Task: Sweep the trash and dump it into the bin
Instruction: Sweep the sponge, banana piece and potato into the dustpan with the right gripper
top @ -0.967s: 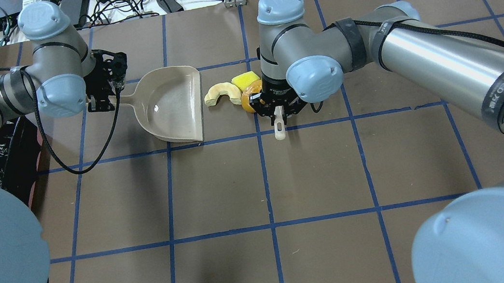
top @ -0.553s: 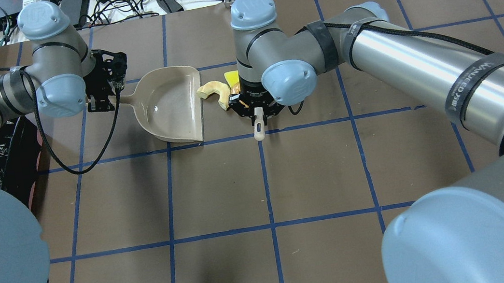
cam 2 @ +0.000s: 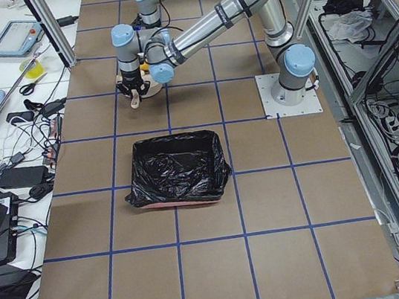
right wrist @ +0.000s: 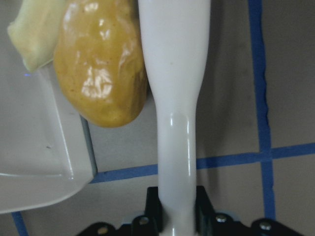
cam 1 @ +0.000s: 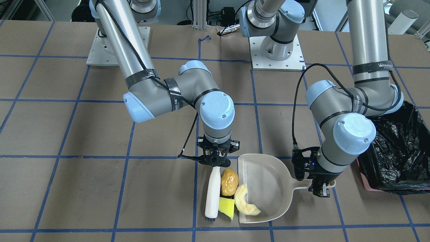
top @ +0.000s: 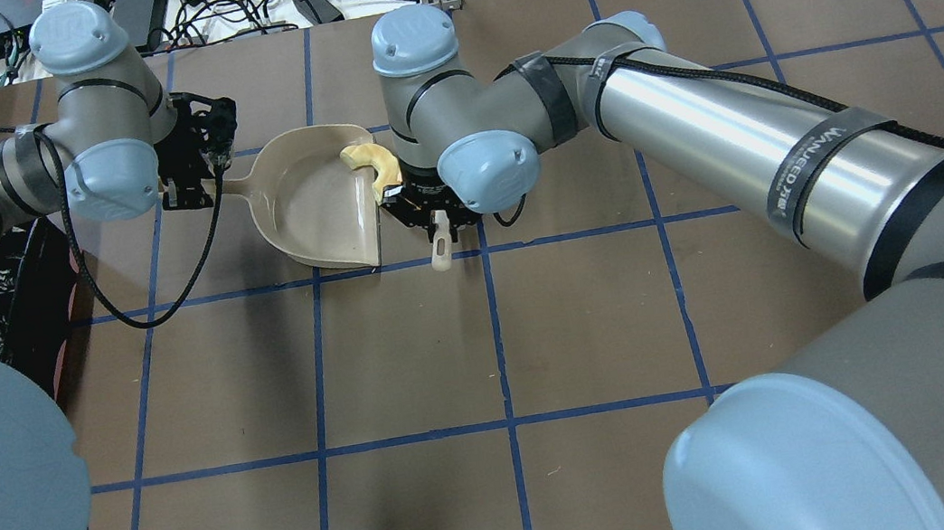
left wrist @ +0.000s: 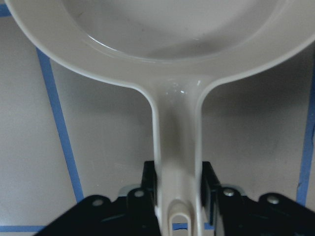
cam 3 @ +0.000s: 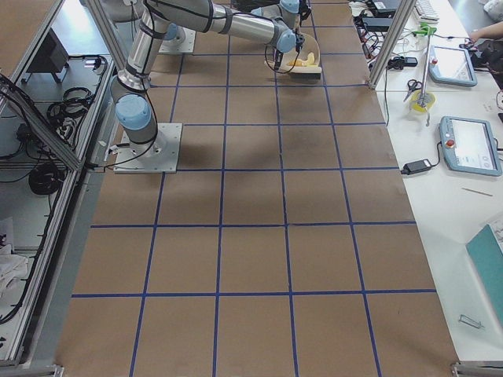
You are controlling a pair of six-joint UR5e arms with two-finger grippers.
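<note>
Left gripper [cam 1: 319, 185], right gripper [cam 1: 215, 162]: jaws clamped.

Two pieces of trash lie by the dustpan [cam 1: 268, 181]: one golden-brown potato-like lump [cam 1: 229, 182] and one yellow sponge wedge [cam 1: 226, 208]; one pale crescent rind [cam 1: 244, 201] lies over its lip, mostly in it. There is one dustpan. There is one white brush [cam 1: 212, 193], just past the lump from the dustpan. There is one bin [cam 1: 396, 158] with a black bag, out beyond the dustpan's handle. Two robot arms reach over the one bench [cam 1: 100, 188]. That makes two end effectors: the left end effector [cam 1: 320, 190] on the dustpan's handle and the right end effector [cam 1: 215, 163] on the brush.
</note>
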